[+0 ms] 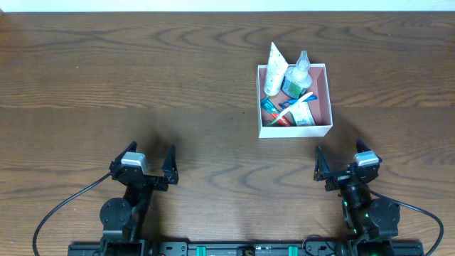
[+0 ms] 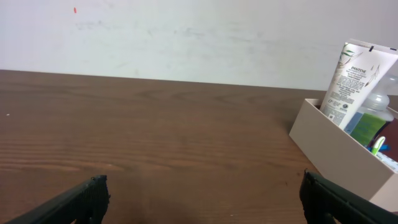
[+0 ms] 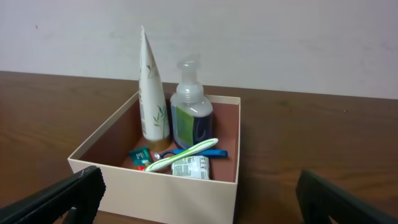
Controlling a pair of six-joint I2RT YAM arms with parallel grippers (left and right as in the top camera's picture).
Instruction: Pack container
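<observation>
Presently, the container (image 1: 295, 131) is sitting on the right half of the wooden desk (image 1: 142, 71), toward its far edge. It is lying ahead of the right pincer (image 1: 341, 162) and slightly to that pincer's left, and well apart from the left pincer (image 1: 149, 160). Its thin white walls are enclosing a dusty pink floor.

A white tube (image 1: 274, 71) is leaning against the far left corner, its crimped end poking up above the rim. Just beside it, a clear pump bottle (image 1: 297, 75) with a green and blue label is standing upright against the far wall. In front of these, a green and white toothbrush (image 3: 183, 154) is lying slantwise across the floor, resting over a small labelled tube (image 3: 191, 168) near the front wall. A little green and red packet (image 3: 141, 155) is lying to the left of the toothbrush.

Both pincers are hovering near the robot's edge of the desk, jaws spread wide and gripping nothing. In the right wrist view the dark fingers (image 3: 68, 196) are framing the container from either side without touching it. In the left wrist view the container is showing only at the right edge, with the tube rising over its wall. Black cables (image 1: 57, 210) are trailing from both pincers.
</observation>
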